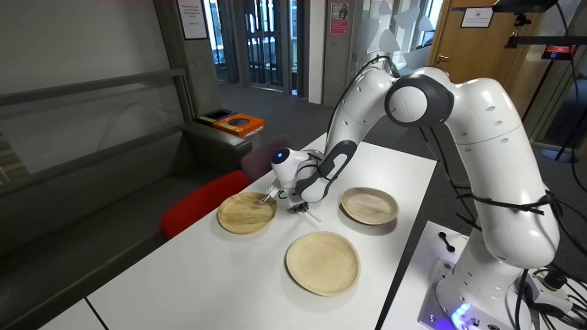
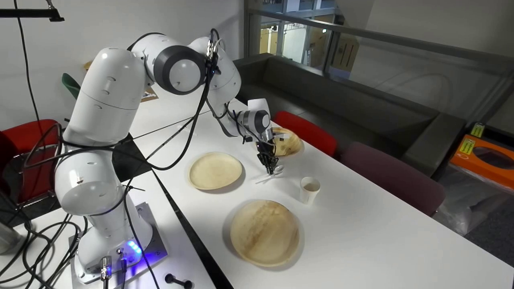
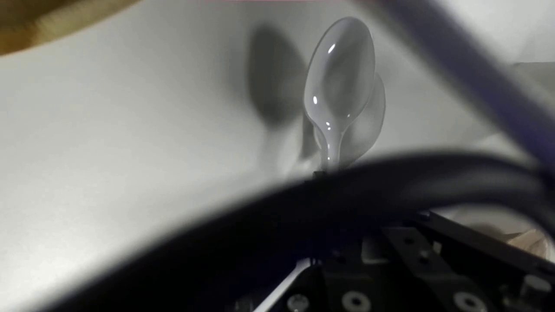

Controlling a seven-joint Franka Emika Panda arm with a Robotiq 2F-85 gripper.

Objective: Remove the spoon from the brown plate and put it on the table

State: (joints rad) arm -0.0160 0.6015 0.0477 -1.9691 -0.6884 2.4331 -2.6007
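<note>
One pale spoon point(image 3: 340, 76), gripped by fingers point(image 2: 269, 165), white table point(image 2: 361, 228) below; framed sign point(image 1: 192, 19), print too small

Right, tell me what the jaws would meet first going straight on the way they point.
Most likely the white table just below them, though the spoon they grip might touch it first; any gap is hard to judge.

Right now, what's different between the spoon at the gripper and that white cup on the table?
The spoon is held sideways, pinched in the gripper, while the cup stands upright on the table with nothing holding it. The spoon is slim, with a shallow oval bowl and a thin handle; the cup is wider and deeper, with a round open mouth. Both are pale and whitish.
</note>
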